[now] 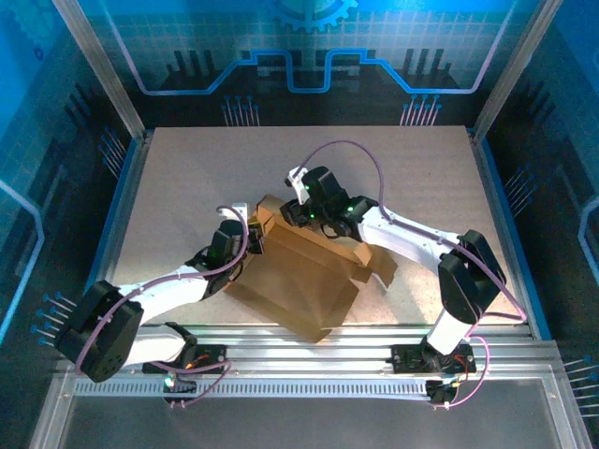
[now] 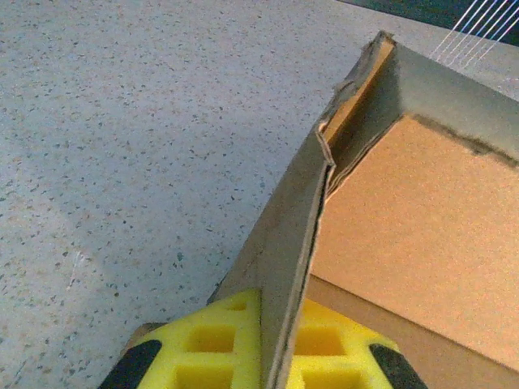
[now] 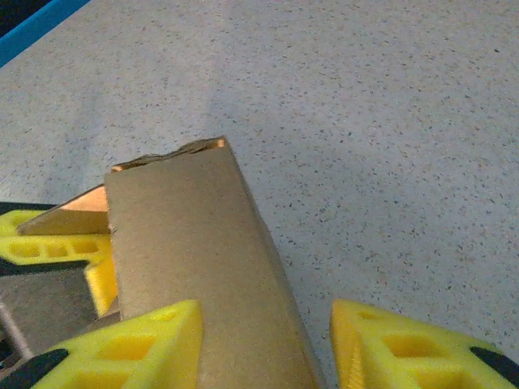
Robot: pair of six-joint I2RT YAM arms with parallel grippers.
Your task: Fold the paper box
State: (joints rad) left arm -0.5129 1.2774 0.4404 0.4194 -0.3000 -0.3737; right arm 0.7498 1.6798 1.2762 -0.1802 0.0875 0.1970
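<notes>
The paper box (image 1: pixel 299 281) is plain brown cardboard, partly folded, lying mid-table with its walls standing up. My left gripper (image 1: pixel 248 234) is at the box's left far corner. In the left wrist view its yellow fingers (image 2: pixel 211 344) are shut on a raised side wall (image 2: pixel 292 235) seen edge on, with the box floor (image 2: pixel 422 219) to the right. My right gripper (image 1: pixel 301 213) is over the far wall. Its jaws (image 3: pixel 263 312) hover above that wall (image 3: pixel 178 235): the left finger is in front of the cardboard and the right finger (image 3: pixel 389 344) stands clear of it. The left gripper's yellow finger (image 3: pixel 49 247) shows beyond the wall.
The speckled tabletop (image 1: pixel 187 168) lies open behind and to both sides of the box. A ribbed aluminium rail (image 1: pixel 374 337) runs along the near edge by the arm bases. Frame posts and blue panels close in the sides and back.
</notes>
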